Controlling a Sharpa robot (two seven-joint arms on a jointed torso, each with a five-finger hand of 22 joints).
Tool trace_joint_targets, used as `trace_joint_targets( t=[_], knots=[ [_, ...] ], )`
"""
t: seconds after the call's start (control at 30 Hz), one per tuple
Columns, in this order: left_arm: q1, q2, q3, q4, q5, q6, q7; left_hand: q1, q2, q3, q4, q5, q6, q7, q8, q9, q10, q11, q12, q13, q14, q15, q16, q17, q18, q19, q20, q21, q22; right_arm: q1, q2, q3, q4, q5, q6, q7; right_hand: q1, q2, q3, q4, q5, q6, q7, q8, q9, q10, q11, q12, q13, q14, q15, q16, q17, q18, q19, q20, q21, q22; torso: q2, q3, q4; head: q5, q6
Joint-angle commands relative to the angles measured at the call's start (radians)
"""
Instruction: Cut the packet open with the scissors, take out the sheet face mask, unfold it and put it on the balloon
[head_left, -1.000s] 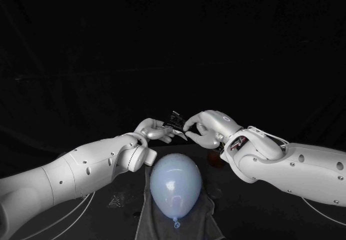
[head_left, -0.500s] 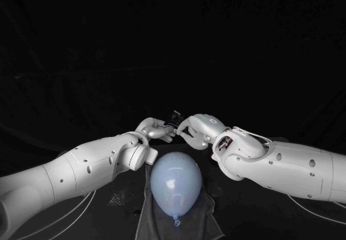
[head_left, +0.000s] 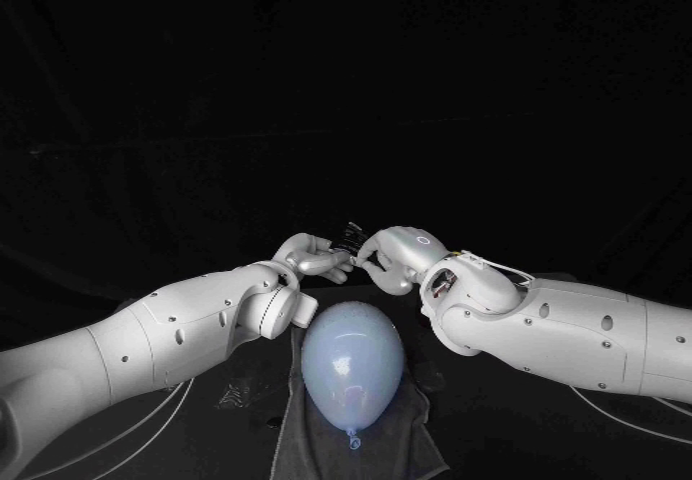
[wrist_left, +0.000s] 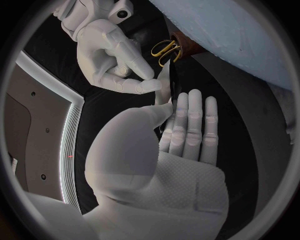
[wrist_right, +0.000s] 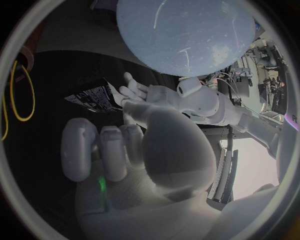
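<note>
While the left hand (head_left: 309, 258) reaches in from its side, it grips the packet (head_left: 349, 238) between thumb and flat fingers, holding it up off the surface (head_left: 505, 450). Dark with pale print, the packet stands on edge between the two hands. Nearer the robot, the pale blue balloon (head_left: 348, 362) lies on a grey cloth (head_left: 397, 425), its knot toward the robot and its far end just short of the packet. The right hand (head_left: 395, 256) pinches the packet's free edge with its fingertips, the other fingers curled in. Gold-handled scissors (wrist_left: 165, 49) stand in a brown cup near the balloon.
</note>
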Motion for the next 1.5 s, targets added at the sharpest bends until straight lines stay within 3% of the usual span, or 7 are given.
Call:
trace_joint_targets(
  t=[0.03,0.4,1.07,1.17,1.3,1.5],
  knots=[
    [0.002,0.001,0.001,0.005,0.004,0.005,0.004,0.0,0.014,0.006,0.0,0.003,0.005,-0.002,0.003,0.04,0.015,-0.008,-0.007,-0.001,0.002,-0.002,-0.001,-0.001,0.014,-0.007,-0.002,0.002,0.001,-0.001,0.006,0.0,-0.008,-0.034,0.024,-0.04,-0.009,-0.001,0.006,0.001,-0.001,-0.006,0.003,-0.006,-0.002,0.071,0.002,0.002,0.213,0.103,0.0,0.005,0.263,-0.013,0.007,0.0,0.001,0.162,0.0,0.0006,-0.0009,0.0,0.0],
    [0.002,0.002,0.001,0.01,0.004,0.004,0.001,-0.002,0.012,0.011,-0.003,0.003,0.005,-0.002,0.004,0.042,0.016,-0.008,-0.008,-0.001,0.003,-0.002,-0.001,-0.002,0.014,-0.011,-0.002,0.01,0.005,-0.002,0.012,0.0,-0.023,-0.067,0.01,-0.068,-0.031,0.003,0.014,0.012,-0.001,-0.03,0.006,-0.026,-0.013,0.066,0.005,-0.008,0.207,0.103,0.003,0.005,0.263,-0.013,0.005,0.004,-0.002,0.163,-0.001,0.0007,-0.0007,-0.002,-0.002],
    [0.002,0.003,0.001,0.011,0.0,0.006,-0.004,-0.003,0.012,0.013,-0.004,0.003,0.005,-0.002,0.004,0.042,0.016,-0.008,-0.009,-0.001,0.003,-0.002,-0.001,-0.002,0.014,-0.013,-0.002,0.012,0.007,-0.004,0.008,0.001,-0.017,-0.078,-0.058,-0.066,-0.035,0.002,0.014,0.014,-0.001,-0.036,0.005,-0.03,-0.015,0.066,0.005,-0.007,0.208,0.103,0.003,0.005,0.263,-0.013,0.007,0.004,0.001,0.165,0.0,0.0004,-0.0001,-0.002,0.002],
    [0.002,0.003,0.001,0.01,0.0,0.006,-0.004,-0.003,0.012,0.013,-0.004,0.003,0.005,-0.002,0.004,0.042,0.016,-0.008,-0.009,-0.001,0.003,-0.002,-0.001,-0.002,0.014,-0.013,-0.002,0.012,0.007,-0.004,0.007,0.001,-0.016,-0.085,-0.03,-0.057,-0.033,0.002,0.016,0.011,-0.001,-0.042,0.003,-0.034,-0.017,0.064,0.003,-0.011,0.205,0.103,0.002,0.005,0.263,-0.012,0.004,0.004,-0.003,0.163,0.0,0.0004,-0.0006,-0.001,0.002],
    [0.002,0.003,0.001,0.01,0.0,0.007,-0.004,-0.004,0.011,0.016,-0.006,0.003,0.005,-0.002,0.004,0.043,0.017,-0.008,-0.01,-0.001,0.003,-0.002,-0.001,-0.002,0.014,-0.015,-0.002,0.017,0.01,-0.004,0.01,0.001,-0.018,-0.108,0.049,-0.042,-0.019,0.002,0.031,-0.007,-0.001,-0.062,-0.011,-0.046,-0.023,0.058,-0.009,-0.022,0.199,0.103,-0.007,0.005,0.263,-0.009,-0.003,-0.001,-0.014,0.159,0.0,0.0005,-0.0004,-0.001,0.001],
    [0.002,0.004,0.002,0.01,0.0,0.008,-0.004,-0.005,0.011,0.018,-0.007,0.003,0.005,-0.002,0.005,0.043,0.018,-0.009,-0.01,-0.001,0.003,-0.002,0.0,-0.002,0.014,-0.017,-0.002,0.019,0.012,-0.004,0.015,0.0,-0.025,-0.15,0.138,-0.046,-0.015,-0.001,0.036,-0.018,-0.001,-0.065,-0.016,-0.048,-0.025,0.056,-0.013,-0.028,0.195,0.103,-0.012,0.005,0.263,-0.008,-0.006,-0.006,-0.019,0.157,0.0,0.0003,-0.0004,-0.001,0.0]
  ],
)
